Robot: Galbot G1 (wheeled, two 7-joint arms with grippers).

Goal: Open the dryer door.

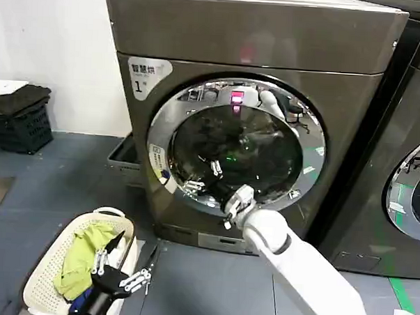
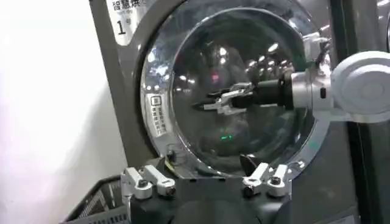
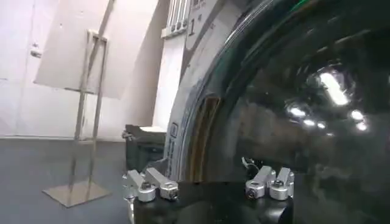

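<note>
The dryer door (image 1: 236, 145), a round porthole with a wide mirror-bright chrome rim and dark tinted glass, sits on the front of the bronze-grey machine marked "1" and is still shut, its rim flush with the machine. The right gripper (image 1: 215, 168) hovers at the glass, fingers parted and holding nothing. The left gripper (image 1: 120, 271) hangs open and idle above a white plastic laundry basket (image 1: 44, 272).

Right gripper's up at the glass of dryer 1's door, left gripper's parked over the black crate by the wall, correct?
Not quite. The right gripper is up at the glass of the dryer door, fingers open. But the left gripper hangs low over the white laundry basket, not the black crate, which sits far off by the wall. The head view shows it.
</note>
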